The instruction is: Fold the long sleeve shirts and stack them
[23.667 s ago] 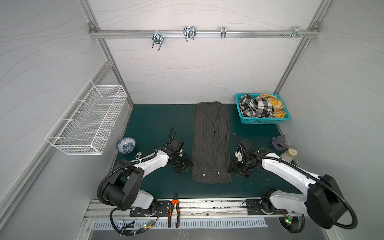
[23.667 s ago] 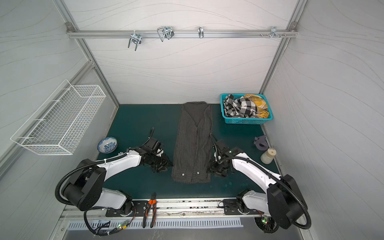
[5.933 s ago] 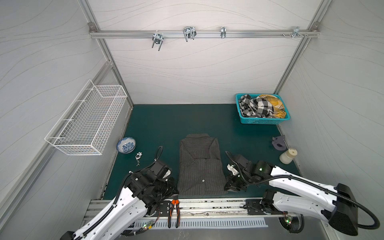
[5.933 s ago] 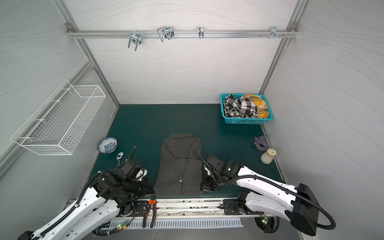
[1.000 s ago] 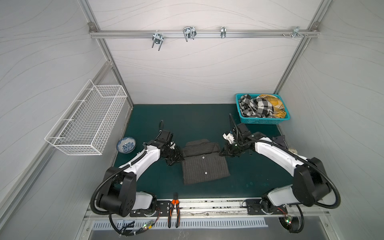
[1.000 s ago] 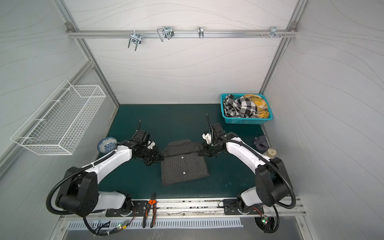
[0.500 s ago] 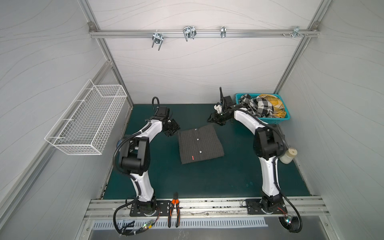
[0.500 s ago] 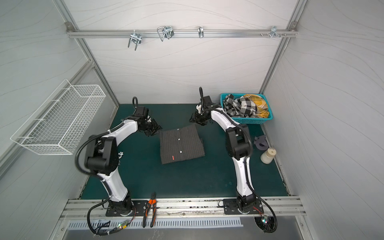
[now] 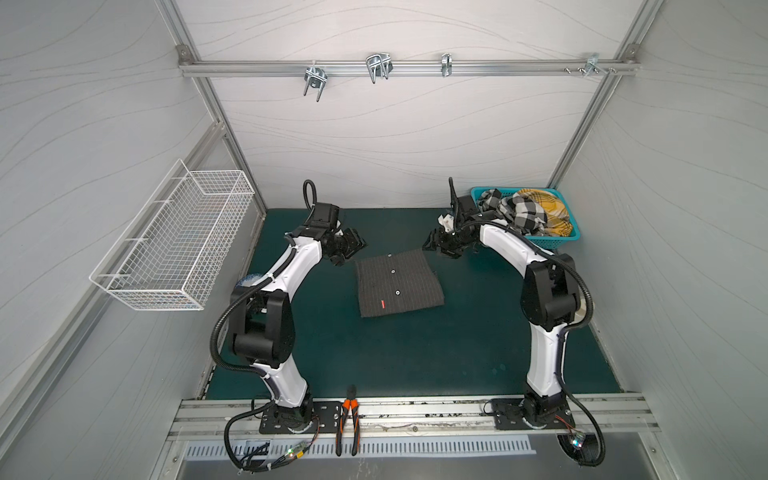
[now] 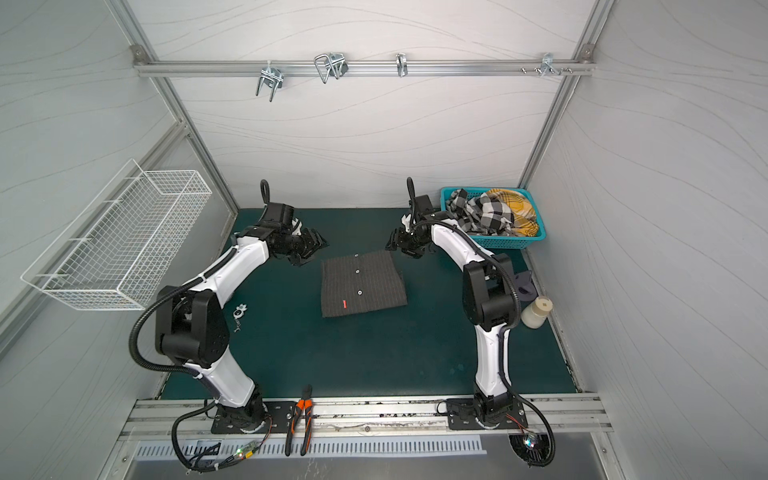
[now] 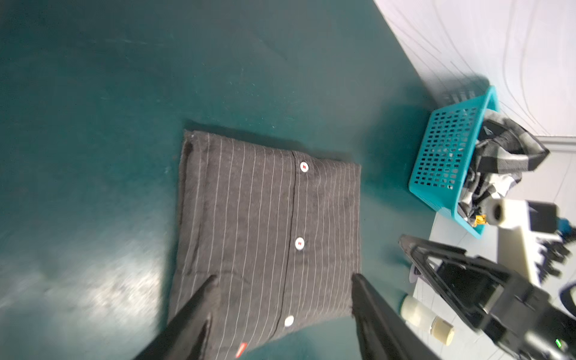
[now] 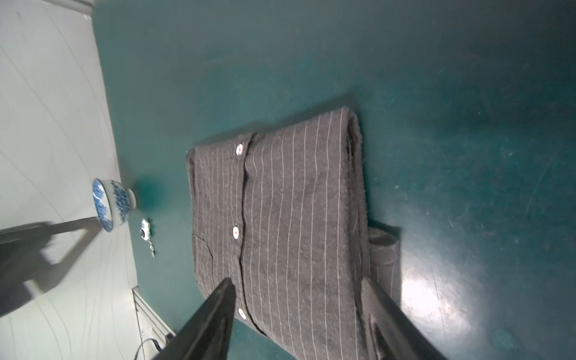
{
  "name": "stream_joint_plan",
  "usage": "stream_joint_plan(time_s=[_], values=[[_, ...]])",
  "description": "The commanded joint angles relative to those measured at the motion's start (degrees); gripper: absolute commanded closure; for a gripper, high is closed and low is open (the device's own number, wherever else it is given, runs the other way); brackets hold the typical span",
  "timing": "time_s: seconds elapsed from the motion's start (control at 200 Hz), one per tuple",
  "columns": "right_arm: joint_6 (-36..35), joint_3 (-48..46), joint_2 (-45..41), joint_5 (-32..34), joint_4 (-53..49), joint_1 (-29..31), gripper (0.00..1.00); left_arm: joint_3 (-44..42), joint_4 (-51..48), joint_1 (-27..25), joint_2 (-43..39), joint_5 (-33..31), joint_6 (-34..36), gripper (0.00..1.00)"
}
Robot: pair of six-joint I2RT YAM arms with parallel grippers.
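Left hand (image 9: 351, 246) spread, right hand (image 9: 433, 243) spread, both off the cloth. The folded shirt (image 9: 399, 286) lies flat on the worktop (image 9: 415, 353) between the 2 hands.

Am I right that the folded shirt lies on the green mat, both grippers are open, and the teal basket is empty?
No: the teal basket holds checked cloth, as both top views show. The folded shirt does lie on the mat, left gripper and right gripper open.

The folded shirt (image 12: 280, 202) lies flat on the table (image 12: 467, 93). The right gripper (image 12: 296, 282) holds its fingers (image 12: 215, 318) spread over it. A patterned bowl (image 12: 113, 202) sits near a small, possibly metal, object (image 12: 146, 229).
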Motion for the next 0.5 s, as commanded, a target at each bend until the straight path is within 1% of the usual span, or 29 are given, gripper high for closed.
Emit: stream_joint_plan(time_s=[0.0, 0.1, 0.185, 0.22, 0.265, 0.3, 0.35, 0.435, 0.495], values=[[-2.5, -3.2, -1.0, 2.9, -5.2, 1.5, 0.38, -5.2, -4.9, -2.8, 0.5, -3.3, 2.3, 0.36], [-2.8, -4.4, -1.4, 2.8, -4.5, 3.1, 0.44, -5.7, -2.1, -5.4, 2.6, -1.8, 1.9, 0.41], [-3.5, -3.6, -0.2, 5.4, -6.6, 5.2, 0.47, -2.5, -1.6, -7.5, 6.7, -3.3, 1.7, 0.46], [-3.8, -3.9, 0.0, 7.6, -7.5, 6.2, 0.51, -0.6, -2.5, -8.1, 8.8, -3.1, 1.7, 0.49], [-4.2, -4.8, -0.1, 12.2, -9.1, 7.7, 0.56, 1.1, -3.8, -8.9, 11.3, -2.6, 1.6, 0.53], [-3.9, -6.5, -0.6, 15.2, -9.5, 8.9, 0.59, 1.6, -4.3, -9.6, 12.3, -2.6, 1.5, 0.56], [-2.9, -9.8, -1.6, 17.6, -9.4, 9.9, 0.59, 0.9, -4.2, -11.0, 12.5, -3.5, 1.6, 0.56], [-0.9, -17.3, -4.4, 19.0, -7.2, 10.9, 0.61, -1.9, -4.0, -12.8, 12.3, -5.0, 1.5, 0.57], [0.6, -22.4, -6.6, 18.9, -5.5, 11.6, 0.64, -4.7, -3.8, -13.8, 12.5, -5.2, 1.1, 0.59]])
